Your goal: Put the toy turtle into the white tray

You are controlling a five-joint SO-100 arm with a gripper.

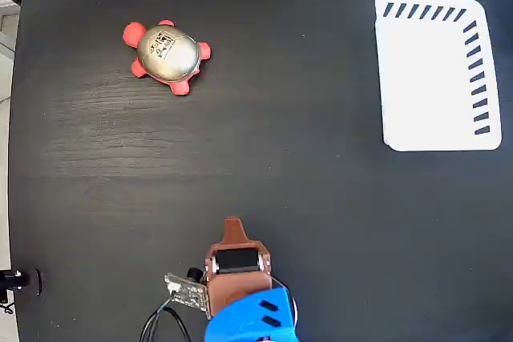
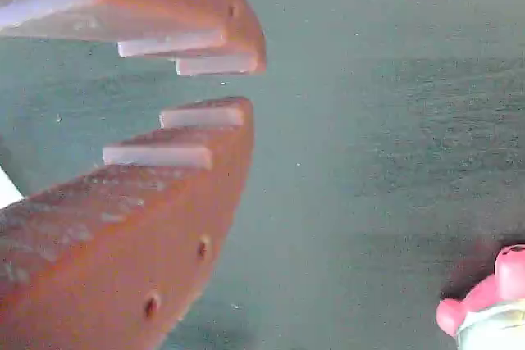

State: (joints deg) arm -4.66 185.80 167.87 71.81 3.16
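The toy turtle (image 1: 168, 52), with a shiny silver domed shell and red head and feet, sits on the dark table at the upper left of the fixed view. In the wrist view only the red head, a red foot and the shell's edge (image 2: 492, 317) show at the bottom right corner. The white tray (image 1: 433, 78), with dark slanted slots along its top and right edges, lies flat at the upper right and holds nothing. My brown gripper (image 1: 232, 223) is near the bottom centre, far from both. Its toothed jaws (image 2: 250, 86) are drawn together to a narrow slit with nothing between them.
The black table (image 1: 304, 198) ends along the left side of the fixed view, where a pale floor shows. My blue arm base (image 1: 252, 318) and its loose cables (image 1: 164, 318) sit at the bottom edge. A small dark fitting (image 1: 16, 279) is at the lower left.
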